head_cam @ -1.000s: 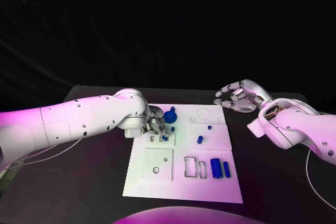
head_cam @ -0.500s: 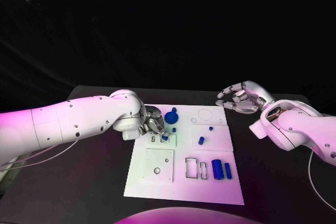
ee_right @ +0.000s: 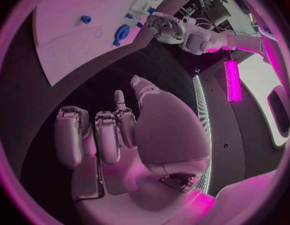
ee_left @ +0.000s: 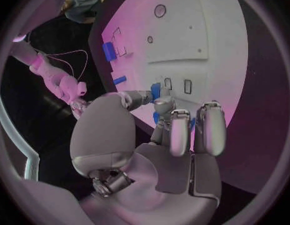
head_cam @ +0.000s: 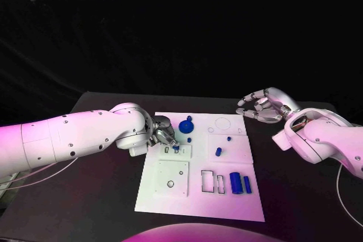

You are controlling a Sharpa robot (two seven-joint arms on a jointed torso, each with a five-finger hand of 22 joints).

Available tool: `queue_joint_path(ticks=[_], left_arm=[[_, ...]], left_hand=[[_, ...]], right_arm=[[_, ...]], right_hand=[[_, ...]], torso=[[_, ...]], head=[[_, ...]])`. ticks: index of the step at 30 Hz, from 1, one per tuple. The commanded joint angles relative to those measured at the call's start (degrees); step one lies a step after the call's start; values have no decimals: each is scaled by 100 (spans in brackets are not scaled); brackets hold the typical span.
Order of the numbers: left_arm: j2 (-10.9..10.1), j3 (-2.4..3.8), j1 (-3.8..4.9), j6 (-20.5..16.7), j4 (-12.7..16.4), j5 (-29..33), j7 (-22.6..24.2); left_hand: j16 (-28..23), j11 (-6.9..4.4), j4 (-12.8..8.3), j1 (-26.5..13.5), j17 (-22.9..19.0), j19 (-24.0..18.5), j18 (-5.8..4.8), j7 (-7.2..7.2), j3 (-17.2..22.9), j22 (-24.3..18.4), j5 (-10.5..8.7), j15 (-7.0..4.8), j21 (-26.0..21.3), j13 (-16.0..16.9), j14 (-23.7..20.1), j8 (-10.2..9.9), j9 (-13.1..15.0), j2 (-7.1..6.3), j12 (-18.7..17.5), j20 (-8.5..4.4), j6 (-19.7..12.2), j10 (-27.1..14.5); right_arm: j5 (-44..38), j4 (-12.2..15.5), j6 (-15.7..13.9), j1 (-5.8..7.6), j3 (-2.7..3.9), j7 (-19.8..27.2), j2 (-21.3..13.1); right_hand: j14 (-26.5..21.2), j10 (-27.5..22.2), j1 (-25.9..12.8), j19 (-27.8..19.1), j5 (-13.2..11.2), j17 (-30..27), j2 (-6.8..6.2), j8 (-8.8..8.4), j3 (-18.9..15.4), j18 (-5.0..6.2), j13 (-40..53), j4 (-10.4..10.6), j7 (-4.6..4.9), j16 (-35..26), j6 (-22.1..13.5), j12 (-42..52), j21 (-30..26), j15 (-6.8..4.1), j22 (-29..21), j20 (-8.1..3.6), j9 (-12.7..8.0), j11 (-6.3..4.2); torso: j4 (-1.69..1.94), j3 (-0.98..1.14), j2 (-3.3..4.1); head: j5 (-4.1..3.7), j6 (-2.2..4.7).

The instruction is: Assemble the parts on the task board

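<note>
The white task board [head_cam: 200, 200] lies in the middle of the black table. My left hand [head_cam: 161, 134] hovers over the board's far left part, and thumb and a finger pinch a small blue part [ee_left: 155, 91] above two small slots [ee_left: 176, 85]. A blue round disc [head_cam: 185, 127] lies just beside this hand, and small blue pegs [head_cam: 217, 151] stand further right. Two blue cylinders [head_cam: 239, 183] lie by the rectangular slots at the near right. My right hand [head_cam: 262, 107] hangs off the board's far right corner, fingers apart, holding nothing.
A square plate [head_cam: 172, 177] with small holes takes up the board's near left. A round outline [head_cam: 222, 124] marks the board's far right corner. From the right wrist, the board [ee_right: 64, 25] and my left hand [ee_right: 165, 26] show beyond my right hand [ee_right: 120, 130].
My left hand has stayed over the board's far left part with the blue part in its pinch, while its arm has shifted a little. The right hand has barely moved.
</note>
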Motion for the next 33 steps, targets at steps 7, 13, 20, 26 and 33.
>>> queue_joint_path(ticks=[7, 13, 20, 26, 33], left_arm=[[-37, 0, -97, -599, 148, -803, 270], [-9, -1, -117, -459, 151, -913, 201], [45, -2, -123, -202, 116, -932, 53], [106, -5, -124, -69, 47, -931, -54], [149, -7, -124, 71, -1, -932, -144]], left_hand=[[29, -17, -912, -17, 1179, 98, -110, -135, 864, 264, 138, -56, 68, 28, 499, 75, 483, -112, 47, -4, 196, 81], [48, -35, -930, -43, 1203, 144, -124, -152, 877, 331, 263, -71, 99, 69, 506, 74, 486, -150, 82, -19, 241, 140], [47, -44, -942, -72, 1199, 157, -129, -162, 883, 353, 397, -81, 110, 48, 505, 70, 488, -171, 64, -30, 271, 155], [50, -46, -941, -81, 1203, 158, -129, -164, 883, 355, 423, -82, 111, 44, 506, 71, 490, -172, 61, -32, 277, 158], [60, -55, -958, -107, 1217, 153, -127, -173, 883, 351, 538, -90, 110, 45, 510, 75, 498, -183, 61, -40, 299, 176]], right_arm=[[-52, -6, 66, -3, -2, -7, -5], [-53, -5, 67, -4, -3, -8, -10], [-56, -3, 66, -5, -4, -10, -13], [-58, 0, 65, -5, -4, -12, -13], [-58, 2, 67, -6, -4, -13, -16]], right_hand=[[473, -3, 23, 35, 13, 944, 22, 33, -5, 65, 623, 37, -11, -30, -37, -10, -38, -14, 897, -45, 5, -13], [473, -1, 9, 33, 14, 945, 21, 37, -12, 67, 624, 53, -12, -30, -36, -9, -43, -14, 895, -45, 6, -13], [473, -1, 9, 33, 14, 945, 21, 37, -12, 67, 624, 53, -12, -30, -36, -9, -43, -14, 895, -45, 6, -13], [473, -1, 9, 33, 14, 945, 21, 37, -12, 67, 624, 53, -12, -30, -36, -9, -43, -14, 895, -45, 6, -13], [471, -6, 1, 33, 14, 938, 20, 42, -18, 67, 618, 67, -13, -32, -35, -14, -45, -14, 894, -45, 7, -14]], torso=[[-6, -5, -1], [-7, -8, 8], [-3, -4, 6], [-5, -4, 8], [-4, -5, 6]], head=[[9, -6], [1, -8], [-10, -30], [-7, -43], [-10, -65]])
